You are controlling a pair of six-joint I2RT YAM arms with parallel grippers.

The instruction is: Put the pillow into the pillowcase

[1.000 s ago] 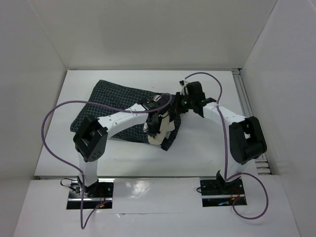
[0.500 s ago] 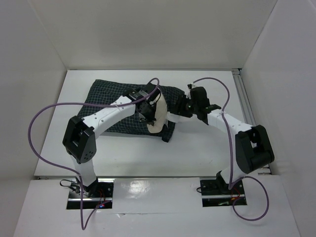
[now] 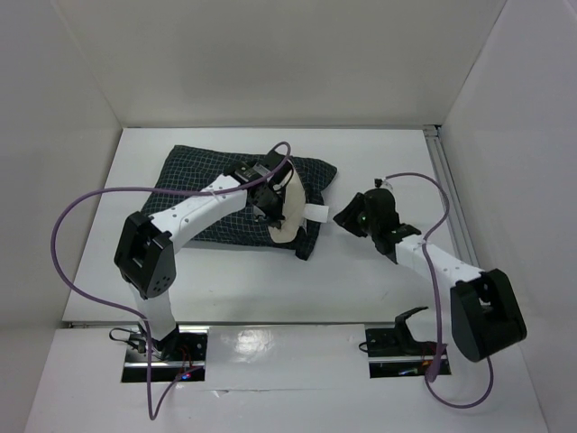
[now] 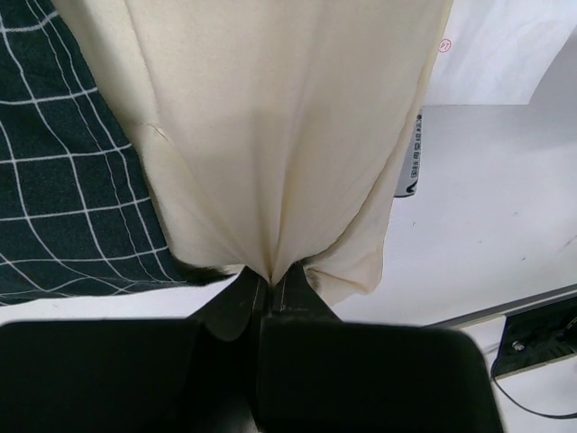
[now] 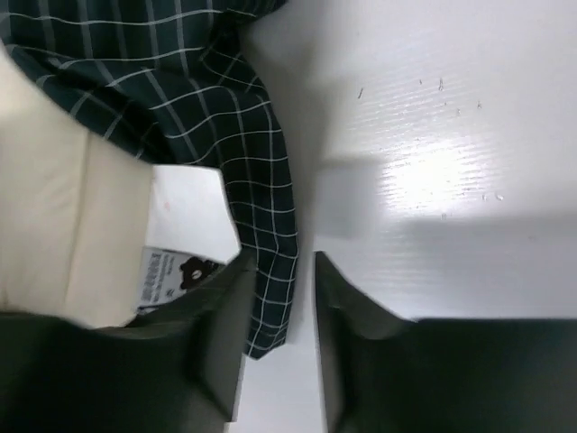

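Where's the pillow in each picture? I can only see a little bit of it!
Top external: the pillow peeks out at the right end of the pillowcase, near the middle.
Left wrist: the pillow fills the top middle, narrowing toward the bottom.
Right wrist: the pillow is at the left edge.
Shared landmark: the checked pillowcase lies beside it in every view.

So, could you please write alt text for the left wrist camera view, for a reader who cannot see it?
The left gripper is pinched shut on a gathered edge of the cream pillow, which fills the upper middle of the view. The dark checked pillowcase shows at the picture's left, the white table at its right.
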